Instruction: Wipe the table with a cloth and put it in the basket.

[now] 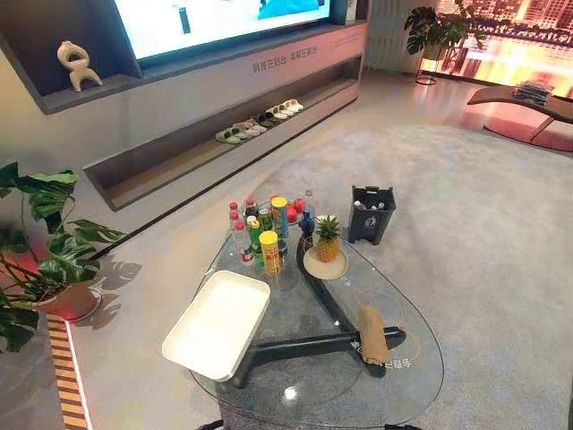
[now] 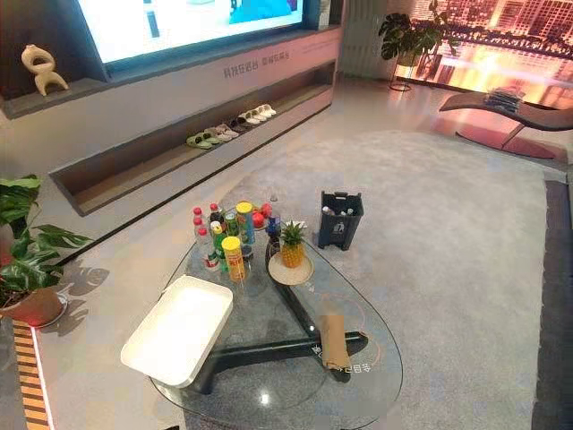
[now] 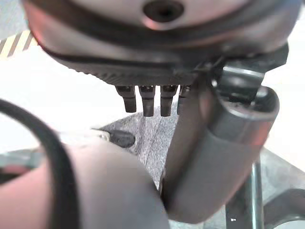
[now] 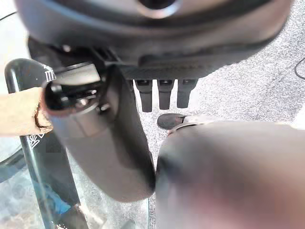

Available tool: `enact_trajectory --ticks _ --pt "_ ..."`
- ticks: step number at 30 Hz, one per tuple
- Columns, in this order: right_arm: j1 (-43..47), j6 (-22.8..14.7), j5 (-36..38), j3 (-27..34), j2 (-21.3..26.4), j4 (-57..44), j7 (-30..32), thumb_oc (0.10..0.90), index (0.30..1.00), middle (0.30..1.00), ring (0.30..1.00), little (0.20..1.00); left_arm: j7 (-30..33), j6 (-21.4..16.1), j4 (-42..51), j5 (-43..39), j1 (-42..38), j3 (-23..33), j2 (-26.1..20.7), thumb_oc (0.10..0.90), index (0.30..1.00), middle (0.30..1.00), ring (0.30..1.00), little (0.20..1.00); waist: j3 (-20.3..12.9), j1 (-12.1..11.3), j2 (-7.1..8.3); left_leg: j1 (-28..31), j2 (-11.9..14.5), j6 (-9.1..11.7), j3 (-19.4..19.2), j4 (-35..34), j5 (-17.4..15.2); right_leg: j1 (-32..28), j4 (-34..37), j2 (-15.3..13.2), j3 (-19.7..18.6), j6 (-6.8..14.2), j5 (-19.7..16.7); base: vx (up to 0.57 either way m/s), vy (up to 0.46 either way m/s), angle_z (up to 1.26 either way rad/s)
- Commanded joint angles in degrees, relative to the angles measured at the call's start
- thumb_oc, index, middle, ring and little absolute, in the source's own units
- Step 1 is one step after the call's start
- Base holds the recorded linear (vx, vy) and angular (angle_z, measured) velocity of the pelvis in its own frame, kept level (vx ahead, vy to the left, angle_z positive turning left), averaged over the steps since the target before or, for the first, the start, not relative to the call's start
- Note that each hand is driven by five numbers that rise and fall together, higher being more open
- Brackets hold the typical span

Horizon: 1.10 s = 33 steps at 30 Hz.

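Both head views look down from high on the near side, facing the far wall, and take in the whole glass table [image 1: 416, 381] from some way off. From places slightly apart, they share the table, white basket [image 1: 218, 324], pineapple [image 2: 292, 245] and dark bin [image 1: 372, 215]. Each wrist view looks along its own hand from very close. The left hand [image 3: 147, 102] hangs above carpet [image 3: 152, 136], and the right hand [image 4: 159, 95] beside the cloth [image 4: 19, 114] on the table.

Print on the wall panel [image 1: 274, 63] and table base [image 1: 395, 363] is illegible.
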State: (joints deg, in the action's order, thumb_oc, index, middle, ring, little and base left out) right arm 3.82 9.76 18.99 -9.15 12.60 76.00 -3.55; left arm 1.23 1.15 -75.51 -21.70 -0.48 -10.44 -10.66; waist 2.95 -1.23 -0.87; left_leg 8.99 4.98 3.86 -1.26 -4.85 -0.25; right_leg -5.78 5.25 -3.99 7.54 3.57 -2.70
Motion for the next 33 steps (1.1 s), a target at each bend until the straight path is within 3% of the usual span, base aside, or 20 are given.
enact_trajectory --ticks 1,24,33 --pt "0.5 0.9 -2.9 -2.9 -2.0 5.2 0.8 0.8 0.9 0.9 0.9 0.9 -2.8 2.4 -4.9 -1.7 -3.2 -0.4 1.4 0.8 0.9 0.9 0.9 0.9 1.3 0.5 1.89 -1.7 -3.1 -2.2 -1.0 -0.2 0.1 -1.8 -0.7 -0.8 -0.3 0.2 1.3 0.34 0.018 -0.19" --pt "0.0 0.7 -2.8 -2.9 -2.1 5.4 0.1 0.8 0.9 0.9 0.9 0.9 -2.1 1.1 -6.2 -0.7 -3.3 0.4 1.5 0.8 0.9 0.9 0.9 0.9 1.1 0.7 2.36 -1.6 -2.9 -2.2 -1.4 -0.2 0.0 -1.9 -0.5 -0.7 -0.5 0.2 1.1 0.0 0.0 0.0" --pt "-0.4 -1.6 -4.3 -3.4 -1.7 4.4 0.0 0.8 0.9 0.9 0.9 0.9 -0.7 0.3 -6.3 0.2 -3.8 1.1 0.8 0.8 0.9 0.9 0.9 0.9 2.2 0.8 2.87 -2.2 -2.5 -2.0 -2.1 -0.2 0.5 -1.1 -0.7 -0.7 -0.5 0.5 0.7 0.0 0.0 0.0"
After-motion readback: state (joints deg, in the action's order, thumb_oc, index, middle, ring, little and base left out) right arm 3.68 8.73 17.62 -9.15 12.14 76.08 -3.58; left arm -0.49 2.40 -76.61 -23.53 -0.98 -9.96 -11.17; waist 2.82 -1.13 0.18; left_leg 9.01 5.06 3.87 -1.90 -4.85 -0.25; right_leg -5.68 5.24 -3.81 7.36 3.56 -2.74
